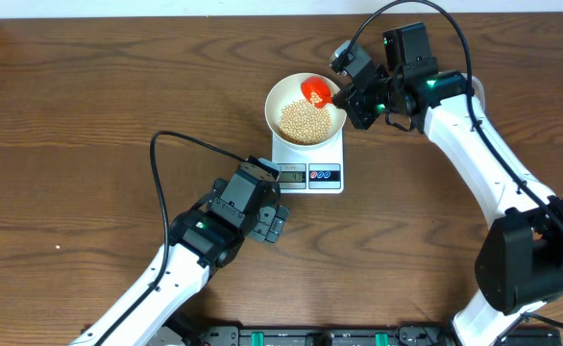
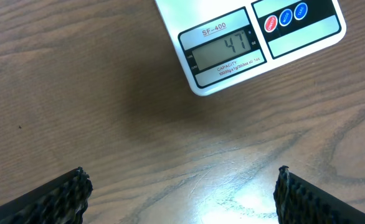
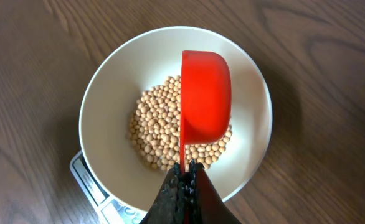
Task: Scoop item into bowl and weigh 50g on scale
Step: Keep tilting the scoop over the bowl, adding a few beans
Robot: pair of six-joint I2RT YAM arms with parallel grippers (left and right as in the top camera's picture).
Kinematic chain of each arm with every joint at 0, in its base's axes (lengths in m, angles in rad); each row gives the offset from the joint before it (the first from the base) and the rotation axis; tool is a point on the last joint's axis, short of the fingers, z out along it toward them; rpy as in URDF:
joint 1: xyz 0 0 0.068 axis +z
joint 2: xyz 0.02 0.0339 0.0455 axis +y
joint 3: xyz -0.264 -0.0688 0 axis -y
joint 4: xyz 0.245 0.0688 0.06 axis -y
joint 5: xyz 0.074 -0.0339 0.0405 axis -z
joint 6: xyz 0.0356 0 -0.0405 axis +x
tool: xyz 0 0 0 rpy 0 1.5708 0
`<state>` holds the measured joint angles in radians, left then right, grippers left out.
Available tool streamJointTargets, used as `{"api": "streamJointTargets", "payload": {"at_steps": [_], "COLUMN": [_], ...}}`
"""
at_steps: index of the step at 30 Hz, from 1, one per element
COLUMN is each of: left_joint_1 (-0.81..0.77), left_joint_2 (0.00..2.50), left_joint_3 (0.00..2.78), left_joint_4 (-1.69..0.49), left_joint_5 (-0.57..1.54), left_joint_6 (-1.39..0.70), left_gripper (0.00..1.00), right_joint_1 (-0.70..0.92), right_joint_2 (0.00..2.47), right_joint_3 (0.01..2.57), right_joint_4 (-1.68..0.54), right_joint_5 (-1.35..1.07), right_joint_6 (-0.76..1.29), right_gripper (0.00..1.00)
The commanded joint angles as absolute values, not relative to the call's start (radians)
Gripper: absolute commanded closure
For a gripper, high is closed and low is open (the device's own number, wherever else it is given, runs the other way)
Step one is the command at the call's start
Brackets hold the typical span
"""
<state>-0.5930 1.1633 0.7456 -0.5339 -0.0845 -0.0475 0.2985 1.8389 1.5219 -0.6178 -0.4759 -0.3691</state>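
The white bowl [image 1: 285,94] sits on the white scale [image 1: 305,174] and holds a pile of tan beans [image 1: 303,121]. My right gripper [image 1: 342,97] is shut on the handle of a red scoop [image 1: 315,91] held over the bowl. In the right wrist view the scoop [image 3: 204,93] is tipped on its side above the beans [image 3: 154,124] in the bowl [image 3: 108,112]. The scale display [image 2: 225,48] reads 47. My left gripper [image 2: 182,199] is open and empty over bare table just in front of the scale; it also shows in the overhead view [image 1: 274,223].
The scale's red and blue buttons [image 2: 285,17] sit to the right of the display. A black cable [image 1: 181,144] loops over the table left of the scale. Wooden table [image 1: 89,115] all round.
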Motion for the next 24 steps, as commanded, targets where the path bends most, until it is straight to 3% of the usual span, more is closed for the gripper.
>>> {"api": "streamJointTargets", "payload": {"at_steps": [1,14,24], "left_joint_1": [-0.596,-0.596,-0.596], "left_joint_2": [1.169,1.169,1.169], "left_joint_3": [0.741,0.741,0.741], "left_joint_4": [-0.533,-0.533,-0.533], "left_joint_5": [-0.087,-0.087,-0.087], "left_joint_6": [-0.034,-0.034,-0.034], "left_gripper": [0.04,0.04,0.04], "right_joint_1": [0.299,0.303,0.303], "right_joint_2": [1.823,1.823,1.823], "right_joint_3": [1.526,1.526,1.526], "right_joint_4": [-0.62,-0.617,-0.619], "right_joint_5": [-0.477,-0.507,-0.495], "right_joint_6": [-0.363,-0.364,-0.503], "right_gripper": [0.99,0.99,0.99]}}
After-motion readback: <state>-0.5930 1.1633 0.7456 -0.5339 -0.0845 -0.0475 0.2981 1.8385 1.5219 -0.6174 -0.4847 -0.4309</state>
